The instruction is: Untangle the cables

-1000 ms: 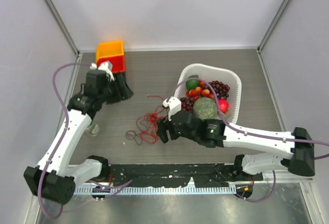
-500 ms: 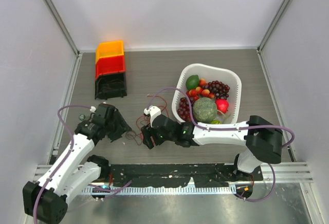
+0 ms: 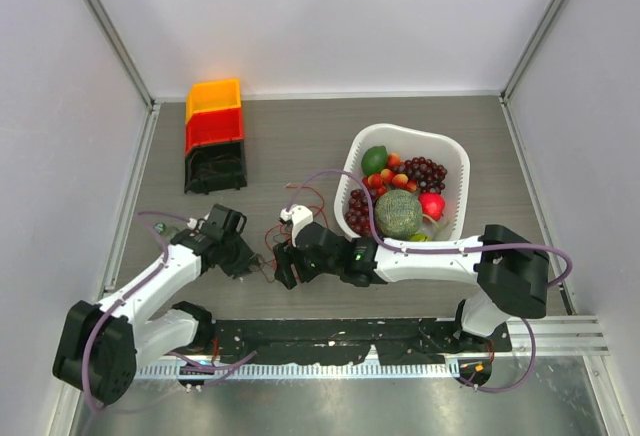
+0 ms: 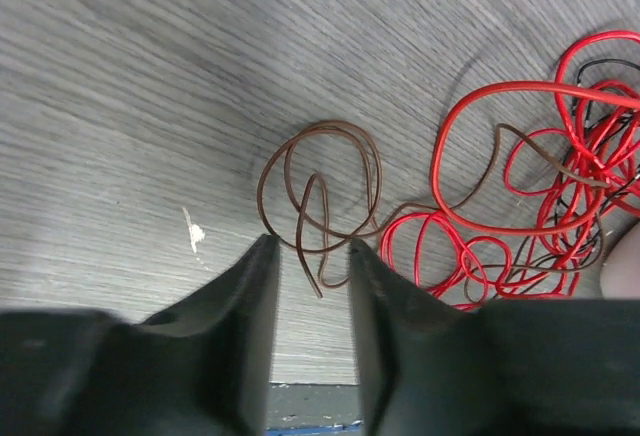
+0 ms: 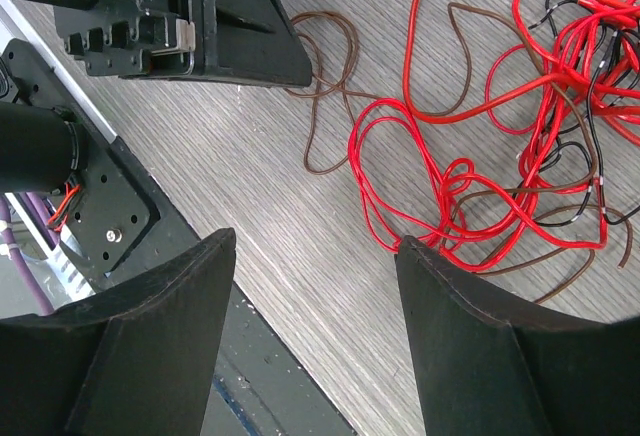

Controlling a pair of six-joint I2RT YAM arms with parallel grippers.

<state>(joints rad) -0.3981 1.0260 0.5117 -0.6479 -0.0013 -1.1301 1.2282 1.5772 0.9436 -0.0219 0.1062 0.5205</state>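
Observation:
The cables are a loose tangle of thin red wires [image 5: 480,156] with a brown strand [image 5: 325,106], lying on the wooden table near its front edge. In the top view most of the tangle [image 3: 266,259] is hidden under the right wrist. My left gripper [image 3: 247,262] is low at the tangle's left side. In its wrist view it [image 4: 312,251] is narrowly open, with the brown loop [image 4: 320,186] just ahead and the strand's loose end between the fingertips; the red wires [image 4: 520,206] lie to the right. My right gripper [image 5: 315,246] is wide open and empty above the tangle's near edge, and it also shows in the top view [image 3: 284,269].
A white basket [image 3: 455,151] of fruit stands right of the tangle, behind the right arm. Stacked orange, red and black bins [image 3: 214,136] stand at the back left. The table's front edge and black rail [image 3: 330,341] are just below both grippers.
My left arm has swung from the bins at the back left down to the tangle's left side. My right gripper has moved left over the tangle and has since stayed still.

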